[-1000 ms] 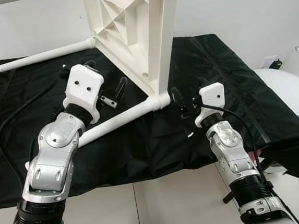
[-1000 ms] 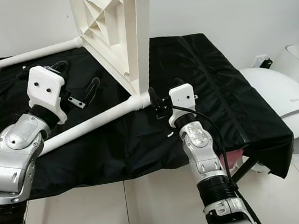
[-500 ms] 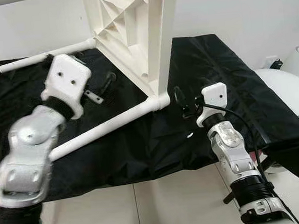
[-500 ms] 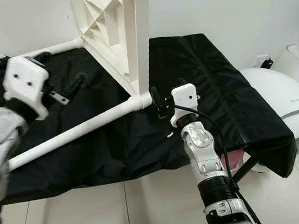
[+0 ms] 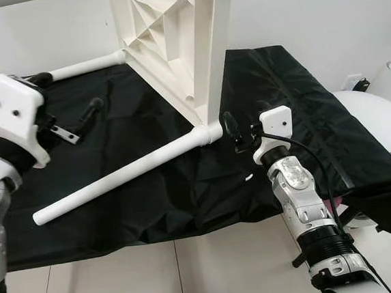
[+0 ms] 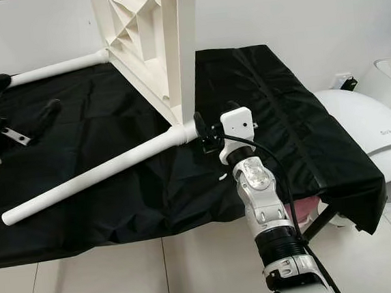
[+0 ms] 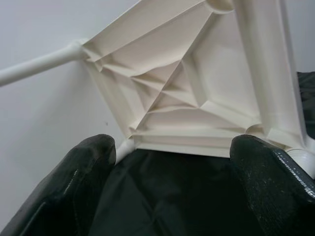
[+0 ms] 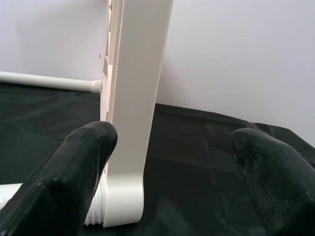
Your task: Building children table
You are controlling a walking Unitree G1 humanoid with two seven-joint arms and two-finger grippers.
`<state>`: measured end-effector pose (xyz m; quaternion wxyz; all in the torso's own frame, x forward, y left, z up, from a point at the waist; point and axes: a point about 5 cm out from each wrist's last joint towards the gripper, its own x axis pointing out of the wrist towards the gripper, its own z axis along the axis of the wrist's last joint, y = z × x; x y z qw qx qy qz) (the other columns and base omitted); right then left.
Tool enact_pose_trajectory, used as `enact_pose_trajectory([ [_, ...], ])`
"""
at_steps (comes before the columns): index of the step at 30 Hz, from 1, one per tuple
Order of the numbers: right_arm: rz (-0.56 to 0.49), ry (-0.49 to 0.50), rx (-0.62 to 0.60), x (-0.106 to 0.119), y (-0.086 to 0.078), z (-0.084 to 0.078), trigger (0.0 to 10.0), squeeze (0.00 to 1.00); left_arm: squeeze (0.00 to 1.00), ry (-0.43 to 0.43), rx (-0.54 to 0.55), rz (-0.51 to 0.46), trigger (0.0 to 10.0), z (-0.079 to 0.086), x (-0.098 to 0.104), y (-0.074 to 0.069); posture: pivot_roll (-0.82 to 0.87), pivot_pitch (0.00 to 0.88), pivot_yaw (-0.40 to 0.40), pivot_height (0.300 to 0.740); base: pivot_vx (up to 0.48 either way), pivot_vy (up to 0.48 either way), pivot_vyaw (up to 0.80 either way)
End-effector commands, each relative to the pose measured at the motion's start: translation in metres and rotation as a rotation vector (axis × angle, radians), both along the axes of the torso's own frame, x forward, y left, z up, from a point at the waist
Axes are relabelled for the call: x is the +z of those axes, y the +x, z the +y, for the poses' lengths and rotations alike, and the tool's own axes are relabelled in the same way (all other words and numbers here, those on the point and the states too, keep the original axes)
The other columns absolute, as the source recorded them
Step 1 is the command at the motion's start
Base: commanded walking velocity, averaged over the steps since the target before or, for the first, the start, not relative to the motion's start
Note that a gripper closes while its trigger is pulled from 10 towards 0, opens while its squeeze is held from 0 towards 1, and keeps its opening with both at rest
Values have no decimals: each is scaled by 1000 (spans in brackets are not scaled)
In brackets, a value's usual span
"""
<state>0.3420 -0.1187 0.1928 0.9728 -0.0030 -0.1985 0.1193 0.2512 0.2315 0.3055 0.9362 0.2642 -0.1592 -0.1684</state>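
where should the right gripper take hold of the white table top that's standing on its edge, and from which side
Probably the table top's thin outer rim, low down near the corner socket where the near leg screws in. The right gripper is open beside that corner, so come in from the robot's right, one finger on each face. The ribbed underside offers no flat surface; the rim is narrow and straight.

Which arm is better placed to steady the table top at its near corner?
The right. The right gripper is open and sits right beside the corner socket where the near leg joins the table top. The left gripper is open too, but off to the far left, well away from that corner.
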Motion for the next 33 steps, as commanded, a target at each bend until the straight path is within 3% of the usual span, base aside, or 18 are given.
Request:
enact_pose_trajectory([
  [1, 0, 0, 7, -2, 0, 1, 10000, 0, 0, 15, 8, 18, 10000, 8, -1, -3, 81, 125, -20, 740, 0, 0, 0],
  [12, 3, 6, 13, -3, 0, 3, 10000, 0, 0, 26, 46, 39, 10000, 34, 5, -11, 90, 124, -17, 740, 0, 0, 0],
  [15, 0, 7, 12, -2, 1, 3, 10000, 0, 0, -33, 114, 79, 10000, 60, -4, -13, 89, 127, -16, 740, 0, 0, 0],
  [18, 0, 7, 10, -2, 0, 2, 10000, 0, 0, -64, 126, 92, 10000, 68, -6, -15, 90, 131, -16, 740, 0, 0, 0],
  [20, 2, 6, 10, -3, 0, 2, 10000, 0, 0, -127, 156, 113, 10000, 86, -11, -19, 89, 131, -17, 740, 0, 0, 0],
  [23, 3, 5, 11, -3, 0, 2, 10000, 0, 0, -160, 170, 110, 10000, 96, -10, -23, 89, 134, -25, 740, 0, 0, 0],
  [28, 2, 1, 13, -3, 1, 1, 10000, 0, 0, -150, 169, 58, 10000, 100, 6, -27, 93, 131, -31, 740, 0, 0, 0],
  [33, 0, -1, 17, -1, 3, 2, 10000, 0, 0, -119, 143, -6, 10000, 93, 25, -27, 94, 130, -30, 740, 0, 0, 0],
])
